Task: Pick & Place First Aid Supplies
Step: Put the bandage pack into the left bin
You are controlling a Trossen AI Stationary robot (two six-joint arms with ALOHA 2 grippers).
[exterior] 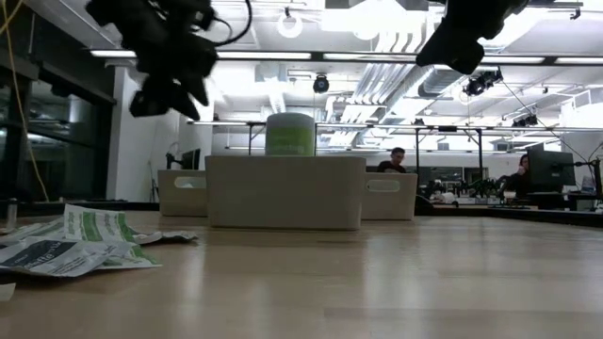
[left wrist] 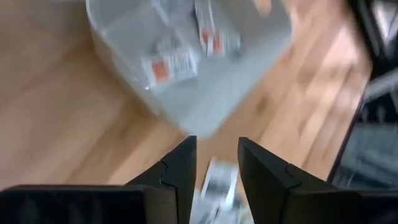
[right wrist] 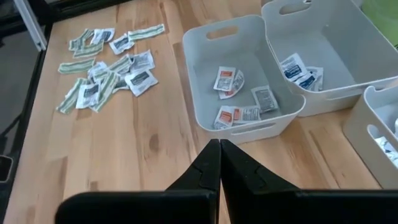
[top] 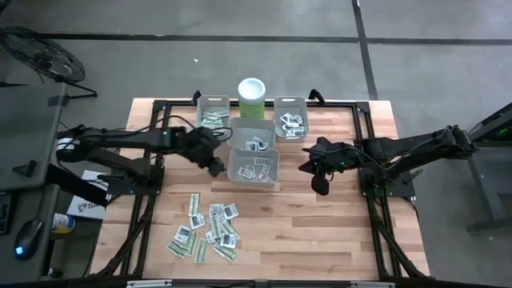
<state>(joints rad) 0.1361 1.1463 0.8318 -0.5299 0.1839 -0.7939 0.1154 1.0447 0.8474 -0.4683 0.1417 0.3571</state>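
Note:
The first aid supplies (top: 206, 229) lie in a loose pile of green-white strips and white squares on the near left of the table, also seen in the right wrist view (right wrist: 106, 68) and at the left of the low view (exterior: 75, 241). More packets (right wrist: 239, 93) lie in the nearest grey bin (top: 254, 178). My left gripper (top: 214, 166) hangs open above the table, just left of that bin (left wrist: 249, 81). My right gripper (top: 320, 186) hangs shut and empty in the air to the right of the bin, its fingertips (right wrist: 219, 147) pointing toward it. My left gripper has a blurred white packet (left wrist: 217, 186) showing in the gap between its fingers, behind their tips. I cannot tell whether either finger touches it or whether it lies below them.
Three more grey bins stand behind the nearest one: in the middle (top: 253, 126), at the far left (top: 212, 102) and at the far right (top: 291, 102). A pale green canister (top: 252, 96) with a white lid stands at the far edge. Bare wood (top: 320, 232) lies to the right of the pile.

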